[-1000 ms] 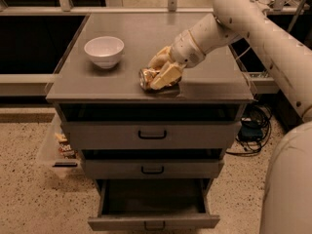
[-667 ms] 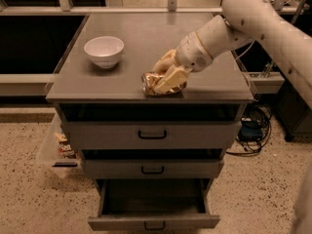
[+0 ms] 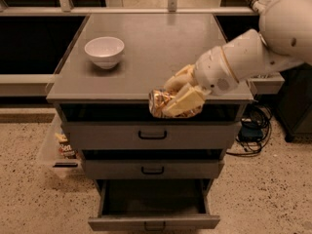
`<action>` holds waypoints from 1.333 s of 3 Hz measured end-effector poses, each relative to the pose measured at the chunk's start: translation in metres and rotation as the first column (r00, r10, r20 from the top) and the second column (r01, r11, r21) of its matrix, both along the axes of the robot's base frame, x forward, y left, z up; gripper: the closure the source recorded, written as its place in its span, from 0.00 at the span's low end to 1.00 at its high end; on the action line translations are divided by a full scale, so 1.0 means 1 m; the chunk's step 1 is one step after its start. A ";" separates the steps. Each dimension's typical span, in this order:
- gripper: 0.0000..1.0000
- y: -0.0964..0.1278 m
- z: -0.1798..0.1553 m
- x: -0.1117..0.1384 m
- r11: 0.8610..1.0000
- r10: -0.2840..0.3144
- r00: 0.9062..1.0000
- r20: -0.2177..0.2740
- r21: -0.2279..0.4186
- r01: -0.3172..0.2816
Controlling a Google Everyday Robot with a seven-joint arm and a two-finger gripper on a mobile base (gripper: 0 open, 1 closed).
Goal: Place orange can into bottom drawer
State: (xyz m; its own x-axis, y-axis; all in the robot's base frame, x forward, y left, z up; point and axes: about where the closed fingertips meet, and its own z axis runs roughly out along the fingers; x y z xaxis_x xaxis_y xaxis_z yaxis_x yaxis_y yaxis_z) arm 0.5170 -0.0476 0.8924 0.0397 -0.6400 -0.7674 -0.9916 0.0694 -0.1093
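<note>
Grey counter fills the camera view, with the bottom drawer pulled open beneath it. High above that drawer, the tool is clamped on the orange can, at the counter's front edge. Pickup looks done; lowering into the drawer and release remain. A second ago can and tool were farther back from the drawer, over the counter top

Three drawers, one bowl, one orange can, one claw at the cabinet's front edge.
</note>
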 end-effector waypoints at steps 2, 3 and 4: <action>1.00 -0.004 -0.032 -0.031 0.995 -0.063 0.996 -0.055 0.071 0.067; 1.00 -0.008 -0.066 -0.037 0.986 -0.103 0.990 -0.097 0.122 0.114; 1.00 -0.013 -0.133 -0.044 0.969 -0.153 0.970 -0.188 0.163 0.184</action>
